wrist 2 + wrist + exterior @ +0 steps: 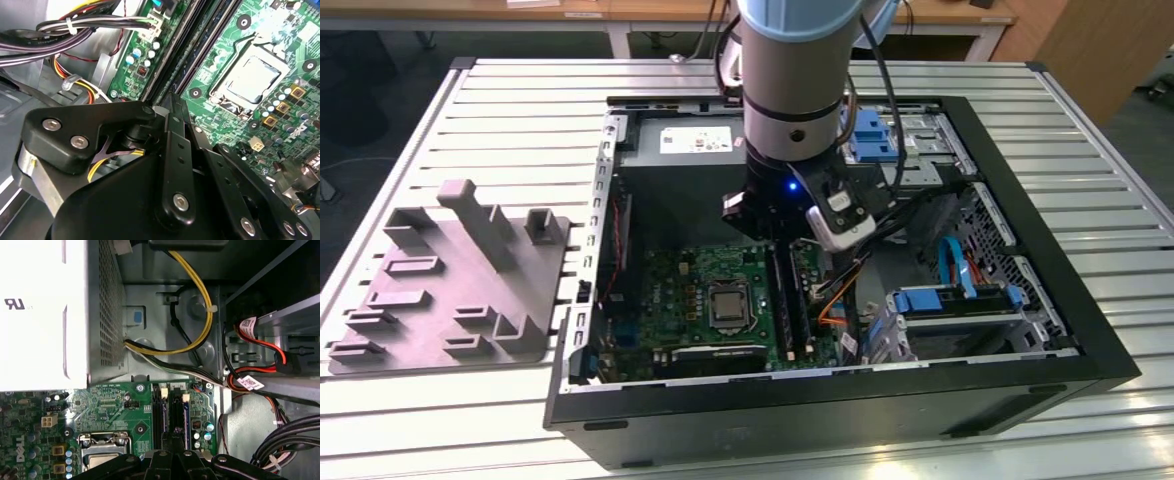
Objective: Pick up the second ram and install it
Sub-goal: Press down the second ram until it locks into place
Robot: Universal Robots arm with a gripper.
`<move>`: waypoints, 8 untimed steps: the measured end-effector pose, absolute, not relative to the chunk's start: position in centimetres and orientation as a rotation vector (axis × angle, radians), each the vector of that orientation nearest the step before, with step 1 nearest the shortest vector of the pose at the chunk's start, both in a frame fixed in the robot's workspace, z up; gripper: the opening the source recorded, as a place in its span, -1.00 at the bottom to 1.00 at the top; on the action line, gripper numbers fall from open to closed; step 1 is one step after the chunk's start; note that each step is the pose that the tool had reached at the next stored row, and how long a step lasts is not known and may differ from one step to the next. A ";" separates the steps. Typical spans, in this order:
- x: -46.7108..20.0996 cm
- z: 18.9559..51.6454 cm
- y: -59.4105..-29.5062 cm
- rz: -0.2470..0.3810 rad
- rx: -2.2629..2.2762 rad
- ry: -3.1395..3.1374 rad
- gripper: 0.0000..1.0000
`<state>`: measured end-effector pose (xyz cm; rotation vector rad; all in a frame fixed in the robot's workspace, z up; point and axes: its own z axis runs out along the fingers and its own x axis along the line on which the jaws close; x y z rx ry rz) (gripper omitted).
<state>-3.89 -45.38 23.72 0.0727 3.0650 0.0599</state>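
Green motherboard (700, 290), one pincer (172, 107) above.

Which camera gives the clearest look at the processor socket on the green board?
The second wrist view: the processor socket sits unobstructed, its silver lid and metal frame plain to see. The exterior view shows it whole but small, on the motherboard beside the arm. The first wrist view catches just its edge, cut off next to the pincer.

Exterior view: high, oblique, looking down on the open computer case (854, 400) at mid-frame. Both wrist views: close, looking down past the gripper (172, 107) linkage; all three share the motherboard (110, 407) with its processor socket (250, 80).
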 end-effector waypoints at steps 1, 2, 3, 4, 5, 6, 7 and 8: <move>-3.9 23.7 -45.3 0.060 0.073 3.065 -0.80; -3.9 23.7 -45.3 0.061 0.073 3.065 -0.80; -3.9 23.7 -45.2 0.061 0.073 3.065 -0.80; -3.9 23.7 -45.1 0.062 0.073 3.065 -0.80; -3.9 23.7 -45.1 0.062 0.073 3.065 -0.80; -3.9 23.6 -45.0 0.062 0.073 3.065 -0.80; -3.9 23.6 -44.9 0.062 0.073 3.065 -0.80; -3.9 23.6 -44.8 0.063 0.073 3.065 -0.80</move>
